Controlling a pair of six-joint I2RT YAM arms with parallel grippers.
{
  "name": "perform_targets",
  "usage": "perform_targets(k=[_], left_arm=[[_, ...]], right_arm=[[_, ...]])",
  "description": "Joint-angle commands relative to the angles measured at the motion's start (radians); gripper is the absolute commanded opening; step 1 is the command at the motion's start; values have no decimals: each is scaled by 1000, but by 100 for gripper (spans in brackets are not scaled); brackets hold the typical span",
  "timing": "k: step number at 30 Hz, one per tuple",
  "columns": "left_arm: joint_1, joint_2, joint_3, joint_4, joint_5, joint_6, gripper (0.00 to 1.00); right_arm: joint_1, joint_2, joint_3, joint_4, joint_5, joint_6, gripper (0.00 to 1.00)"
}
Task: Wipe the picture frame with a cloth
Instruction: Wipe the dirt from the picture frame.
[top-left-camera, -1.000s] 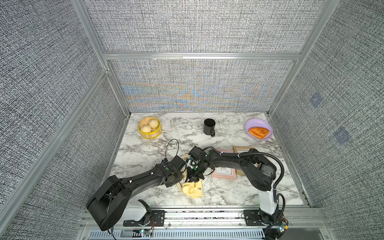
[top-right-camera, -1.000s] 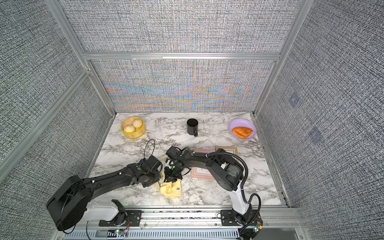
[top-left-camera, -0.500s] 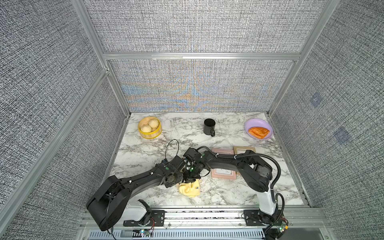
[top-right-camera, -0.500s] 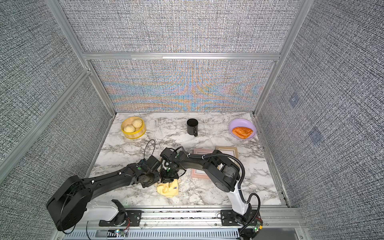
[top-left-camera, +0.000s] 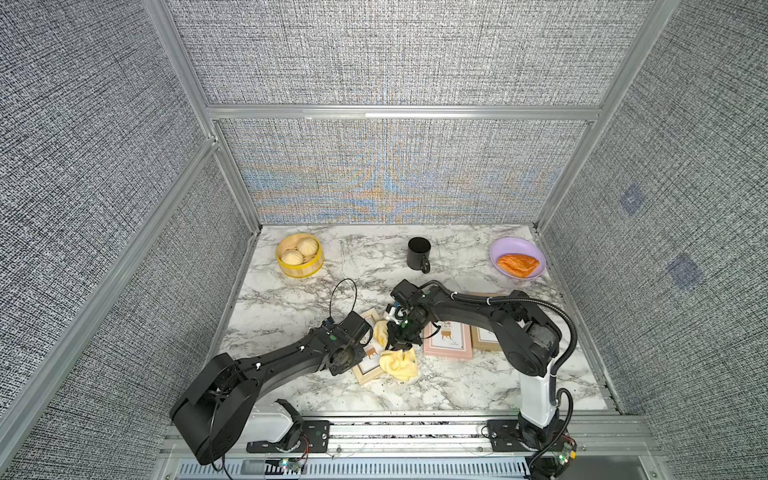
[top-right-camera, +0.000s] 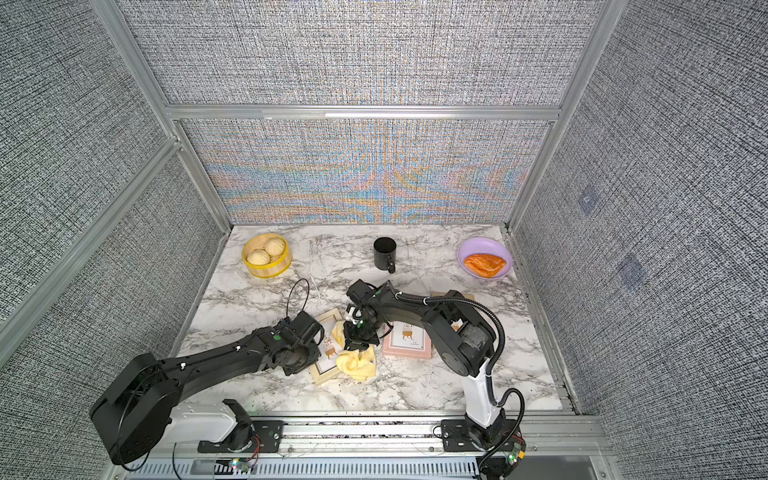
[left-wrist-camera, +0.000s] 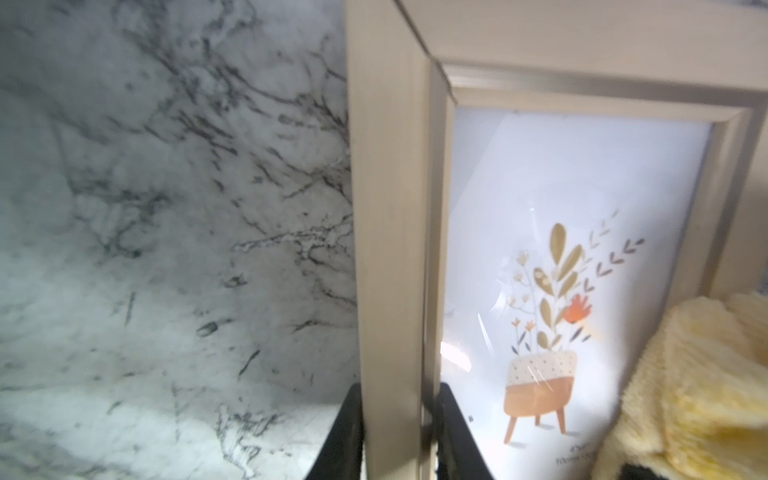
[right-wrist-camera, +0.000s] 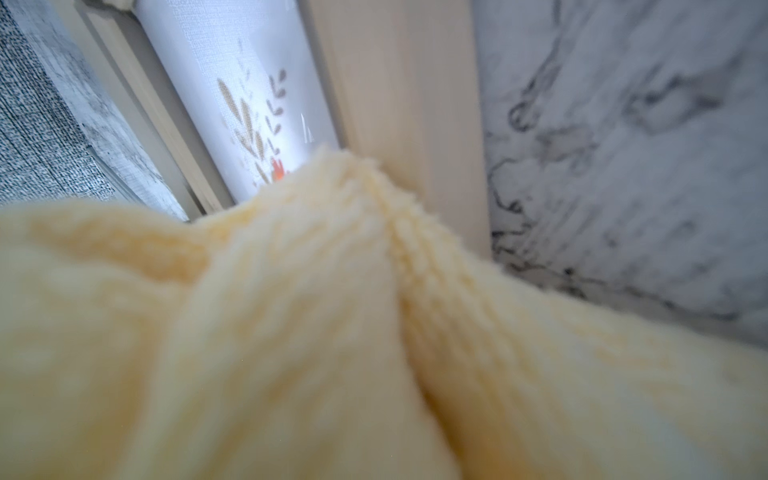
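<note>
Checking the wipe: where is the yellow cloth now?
In a top view the yellow cloth lies bunched on the right edge of the pale wooden picture frame, under the right gripper, left of the pink frame.

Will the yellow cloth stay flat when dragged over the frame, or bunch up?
Likely bunches: the cloth lies in soft folds under the right gripper, so it looks floppy. Its fluffy pile probably drags, not slips. The frame, pinched by the left gripper, should hold.

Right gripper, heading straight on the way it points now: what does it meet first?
The cloth bunched in the right gripper comes first, and right behind it is the pale wooden picture frame, near its glass and border. How close the jaws are to the glass I cannot tell.
</note>
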Motion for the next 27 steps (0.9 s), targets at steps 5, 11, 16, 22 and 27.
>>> perform_targets(k=[5, 11, 16, 22, 27], left_arm=[[2, 10, 18, -15, -25, 42, 0], [2, 57, 52, -8, 5, 130, 0], [2, 73, 65, -22, 12, 184, 0], [2, 84, 68, -26, 20, 228, 0], [2, 92, 58, 8, 43, 253, 0]], right_arm=[[133, 15, 28, -47, 20, 34, 0], [119, 11, 52, -49, 37, 38, 0], [32, 19, 71, -73, 51, -5, 0], [8, -10, 45, -80, 55, -23, 0], [89, 0, 52, -67, 29, 4, 0]])
